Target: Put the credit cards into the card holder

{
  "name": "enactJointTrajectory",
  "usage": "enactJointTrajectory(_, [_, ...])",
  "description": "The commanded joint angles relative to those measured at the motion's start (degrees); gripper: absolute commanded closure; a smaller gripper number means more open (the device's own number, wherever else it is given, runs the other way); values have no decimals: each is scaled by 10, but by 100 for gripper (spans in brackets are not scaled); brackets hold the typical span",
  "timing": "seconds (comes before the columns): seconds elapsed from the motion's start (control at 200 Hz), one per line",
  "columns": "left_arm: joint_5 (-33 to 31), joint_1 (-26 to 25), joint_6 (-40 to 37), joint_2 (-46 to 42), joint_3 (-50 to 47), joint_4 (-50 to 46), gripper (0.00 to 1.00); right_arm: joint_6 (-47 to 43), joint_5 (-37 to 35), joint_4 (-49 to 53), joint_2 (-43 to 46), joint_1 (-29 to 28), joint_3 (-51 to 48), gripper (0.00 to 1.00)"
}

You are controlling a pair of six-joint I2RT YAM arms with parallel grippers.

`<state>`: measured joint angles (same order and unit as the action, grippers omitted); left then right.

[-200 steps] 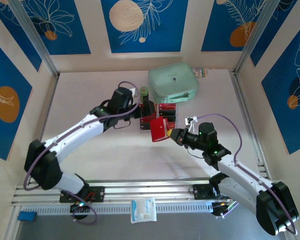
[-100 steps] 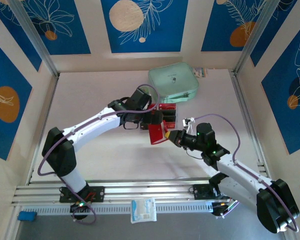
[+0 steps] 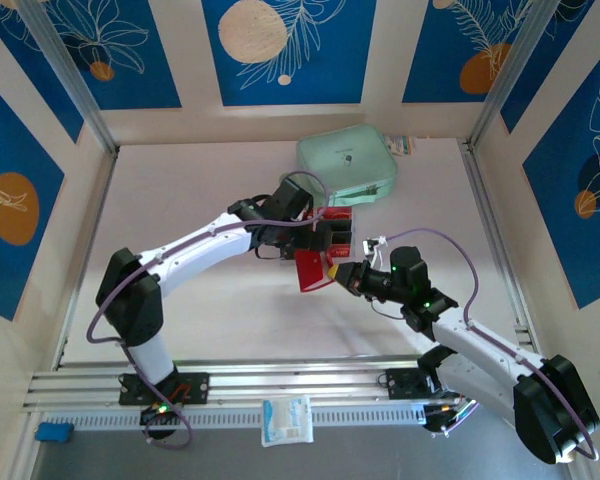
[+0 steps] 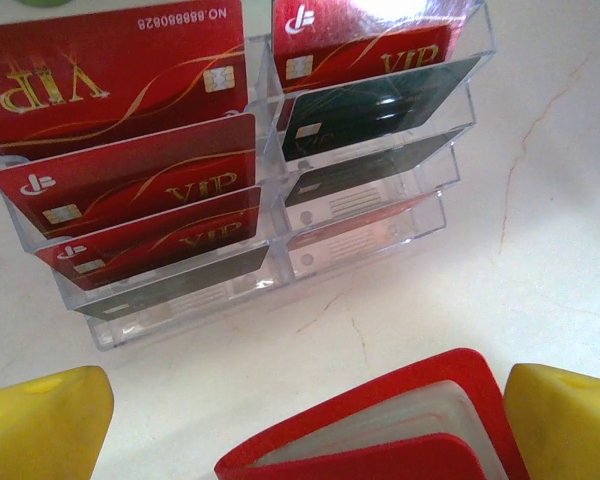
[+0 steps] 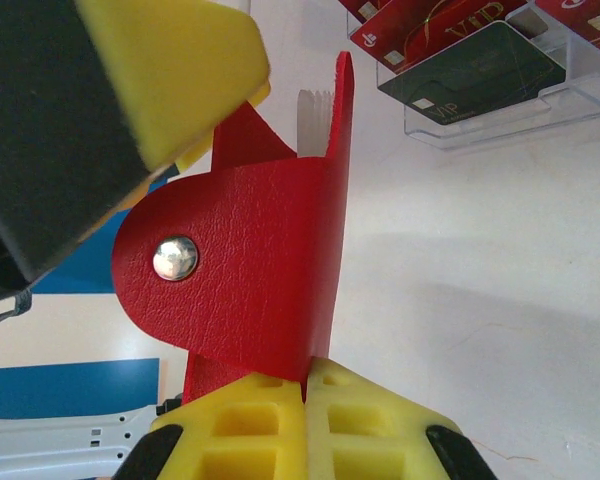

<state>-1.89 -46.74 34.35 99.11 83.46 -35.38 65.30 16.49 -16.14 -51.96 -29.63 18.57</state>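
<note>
Within the last second the left tool (image 3: 318, 240) has swung right to the clear tray (image 4: 370, 245) and now faces the card holder wide open and empty, so a grip on the holder appears to be next. The right tool (image 5: 305, 400) is clamped on the card holder (image 5: 250, 290), just near of the tray. The left wrist view shows its pale pockets gaping; the right wrist view shows its snap stud (image 5: 175, 258).
</note>
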Motion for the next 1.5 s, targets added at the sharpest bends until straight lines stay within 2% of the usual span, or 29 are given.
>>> enactJointTrajectory(0.0, [-22,-6,-6,-1,-5,-20,0,-12,-6,1,7,-2,4,100])
enactJointTrajectory(0.45, [-74,3,-36,-71,-68,-57,0,-9,-13,17,20,6,-11,100])
enactJointTrajectory(0.845, [-46,6,-36,-133,-176,-33,0,1,-29,21,27,1,-27,100])
enactJointTrajectory(0.975, [-35,6,-36,-135,-215,-17,0,5,-61,18,25,-16,-36,100])
enactJointTrajectory(1.155, [-53,1,-43,-125,-247,-14,0,19,-118,-8,11,-53,-55,100])
enactJointTrajectory(1.495, [-101,-19,-46,-76,-243,-14,0,48,-286,-62,-14,-157,-89,100])
